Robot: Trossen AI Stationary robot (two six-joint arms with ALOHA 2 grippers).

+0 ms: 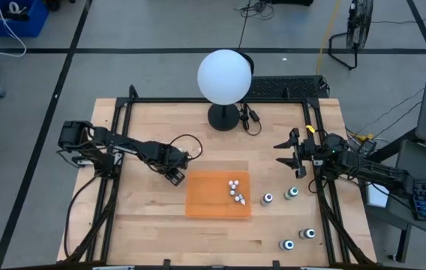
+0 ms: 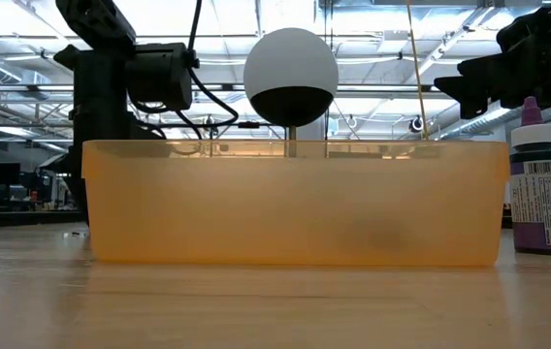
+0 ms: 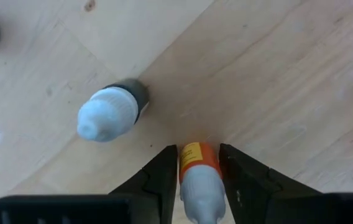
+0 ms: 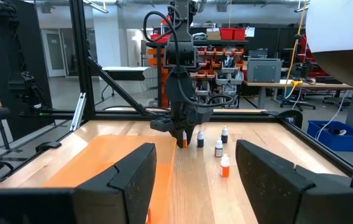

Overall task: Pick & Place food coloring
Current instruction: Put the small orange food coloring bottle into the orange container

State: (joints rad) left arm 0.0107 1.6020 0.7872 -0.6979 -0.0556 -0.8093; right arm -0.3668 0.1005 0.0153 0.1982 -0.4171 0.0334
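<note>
- The orange-labelled food coloring bottle (image 3: 198,177) stands on the wooden table (image 1: 153,217) just beside the outer edge of the orange tray (image 1: 205,202), between the fingers of the left gripper (image 3: 198,180). The fingers sit part open on both sides of its body.
- The contact will be low on a narrow, smooth bottle. If the pinch is off-centre, the bottle can pivot or slip out during the lift.
- A second bottle with a white cap (image 3: 108,115) stands near the orange-labelled one. A sideways move before lifting can knock it over and let it roll.
- The tray wall lies just beside the gripper. A lift that is too low can catch the bottle on the rim.
- Several small bottles (image 1: 235,191) already lie in the tray. A hard release can scatter them.
- Four dark bottles (image 1: 292,193) remain on the table near the right gripper (image 1: 294,155), which hovers open and empty, well apart from the left arm.
</note>
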